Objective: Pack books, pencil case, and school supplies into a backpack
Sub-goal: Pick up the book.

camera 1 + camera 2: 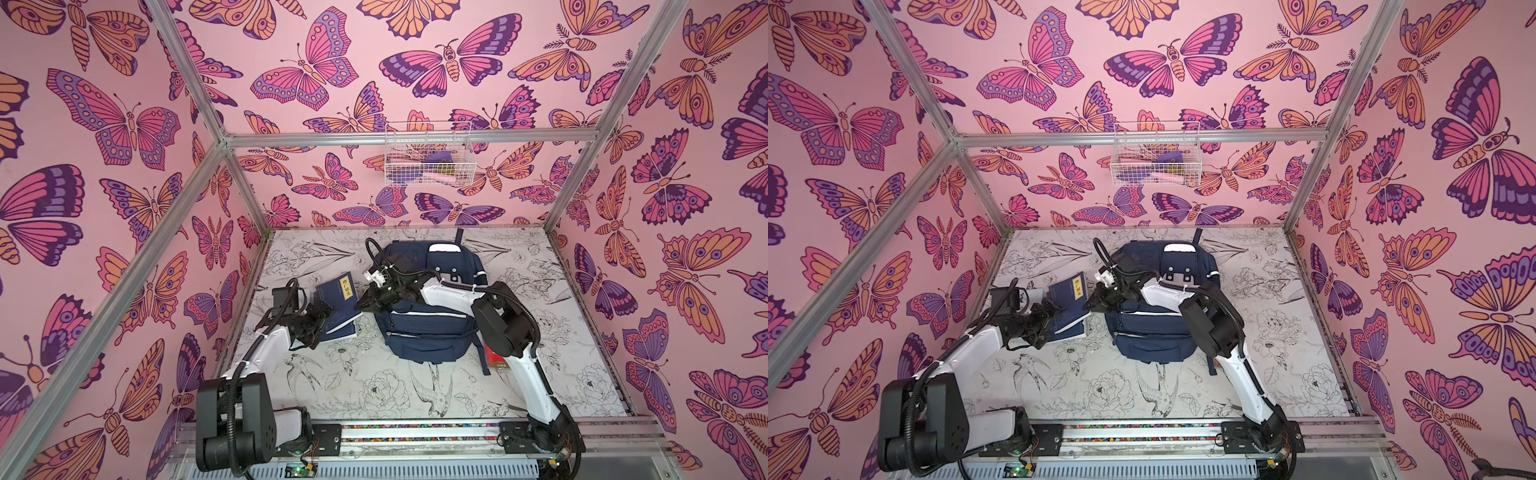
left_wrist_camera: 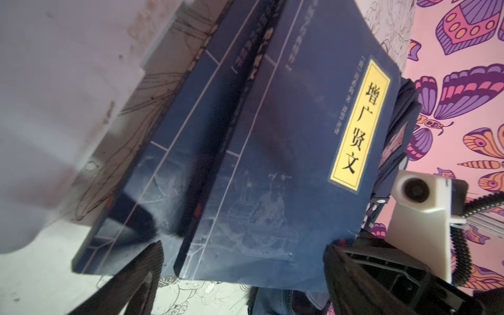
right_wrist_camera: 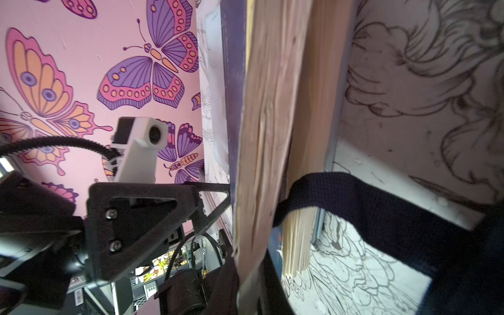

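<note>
Book-lifting looks to be the step in hand. Near the left edge of the white desk (image 1: 374, 386), printed with black line drawings of flowers and birds, the left gripper (image 1: 320, 327) stands released, jaws spread wide and grasping nothing. The left wrist view shows its fingers (image 2: 136, 272) apart at the near edge of the thin dark navy-blue books (image 1: 338, 305).

The books lie about midway between the desk's near and far edges. The top one, with a narrow yellow label strip, sits skewed across the lower one. At their right side the right gripper (image 1: 360, 305) appears clenched on the top book's page edge; the right wrist view shows the paper block running down between its dark fingers, with a dark strap crossing in front.

The next move probably calls for raising that book clear of the one beneath and carrying it to the bag's opening, perhaps with the free left gripper holding the fabric apart.

Just beside the books, the large navy-blue fabric backpack (image 1: 424, 332) with white stripes lies flat mid-desk, its top towards the far edge. Whether its main compartment is unzipped cannot be told, and nothing shows inside it. On the back wall above the far edge, a white wire basket (image 1: 428, 124) holds purple and pink items too small to name. By the backpack's near-right corner, a red flat item (image 1: 496, 359) shows from under the right arm.
</note>
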